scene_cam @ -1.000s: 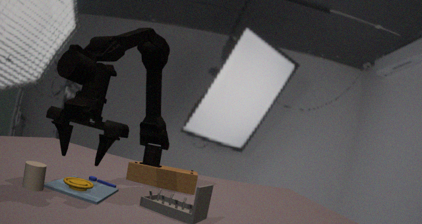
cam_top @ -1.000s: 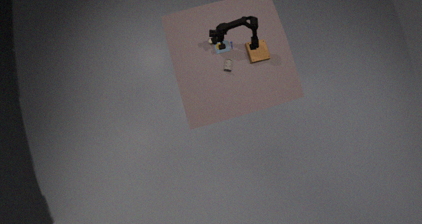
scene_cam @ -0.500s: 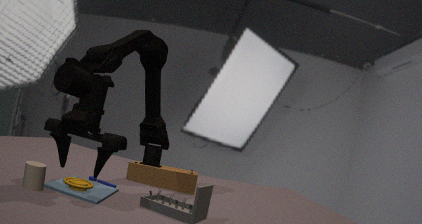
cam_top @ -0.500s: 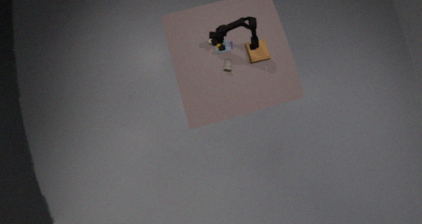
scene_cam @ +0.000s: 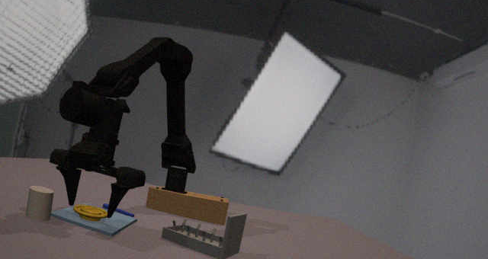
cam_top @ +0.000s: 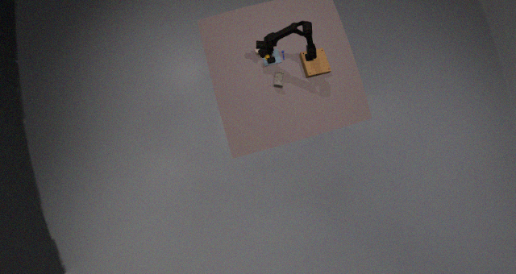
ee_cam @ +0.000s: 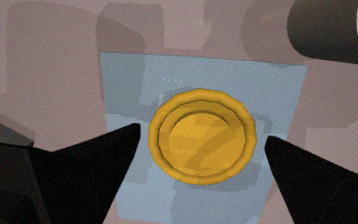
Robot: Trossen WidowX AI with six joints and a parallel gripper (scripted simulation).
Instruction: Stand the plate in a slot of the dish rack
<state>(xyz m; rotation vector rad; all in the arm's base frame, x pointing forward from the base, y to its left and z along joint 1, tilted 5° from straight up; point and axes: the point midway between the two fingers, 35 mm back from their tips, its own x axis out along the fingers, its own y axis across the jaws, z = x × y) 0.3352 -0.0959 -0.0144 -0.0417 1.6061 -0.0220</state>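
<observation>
The yellow plate (cam_top: pixel 268 57) (scene_cam: pixel 91 212) (ee_cam: pixel 202 137) lies flat on a light blue mat (scene_cam: pixel 114 228) (ee_cam: pixel 125 200). My gripper (scene_cam: pixel 91 210) (ee_cam: pixel 203 136) is open and points down over the plate. In the wrist view one fingertip stands on each side of the plate's rim, with a gap on both sides. The grey dish rack (cam_top: pixel 278 80) (scene_cam: pixel 194 243) stands to the right of the mat in the exterior view, with upright rails and a tall end wall. Its slots hold nothing that I can see. The rack is out of the wrist view.
A beige cylinder (scene_cam: pixel 40 203) (ee_cam: pixel 325 27) stands close to the mat's far side from the rack. A blue stick-like object (cam_top: pixel 283 55) (scene_cam: pixel 119 210) lies beside the mat. The arm's wooden base block (cam_top: pixel 318 64) (scene_cam: pixel 187 205) stands behind the rack in the exterior view.
</observation>
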